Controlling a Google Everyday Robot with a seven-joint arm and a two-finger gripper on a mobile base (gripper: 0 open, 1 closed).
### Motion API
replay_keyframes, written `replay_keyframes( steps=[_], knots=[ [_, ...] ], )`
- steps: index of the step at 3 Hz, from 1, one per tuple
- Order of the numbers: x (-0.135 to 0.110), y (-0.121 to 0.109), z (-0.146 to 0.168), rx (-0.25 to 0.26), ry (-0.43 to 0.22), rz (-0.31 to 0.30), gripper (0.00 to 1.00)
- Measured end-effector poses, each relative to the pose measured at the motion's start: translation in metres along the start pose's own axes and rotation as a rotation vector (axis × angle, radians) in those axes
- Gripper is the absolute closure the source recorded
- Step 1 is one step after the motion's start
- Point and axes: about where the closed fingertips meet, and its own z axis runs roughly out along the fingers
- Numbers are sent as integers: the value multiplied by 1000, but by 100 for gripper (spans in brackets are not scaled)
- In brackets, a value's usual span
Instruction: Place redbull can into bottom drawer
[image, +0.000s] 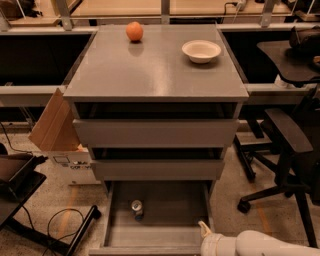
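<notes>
Nearest, along the bottom edge: white, rounded robot arm (270, 245) reaching in roughly level from the right, forearm lying low and pointing left. At its tip, the cream two-finger gripper (204, 236), low at the front right corner of the pulled-open grey bottom drawer (170, 199); its fingers are apart. To the left of the gripper and a little beyond it, clear of it: slim blue-and-silver redbull can (137, 210), standing upright on the drawer's grey floor, shiny top facing up, nearer the left wall than the right. Beyond and above the gripper: shallower grey middle drawer (157, 169), then the grey top drawer (155, 132), each pulled out slightly. Farther up, the flat grey cabinet top (150, 75), with a shallow white bowl (201, 51) almost straight beyond the gripper and a round orange fruit (134, 31) farther back, to its left. Off to the gripper's far left, brown cardboard box (52, 125) leaning beside the cabinet; to its right, black office chair (290, 145).
</notes>
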Motion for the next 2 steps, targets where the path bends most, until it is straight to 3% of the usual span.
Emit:
replay_keyframes(
  steps=[1, 2],
  knots=[
    [0, 0, 0, 0, 0, 0, 0],
    [-3, -8, -11, 61, 66, -37, 0]
  ],
)
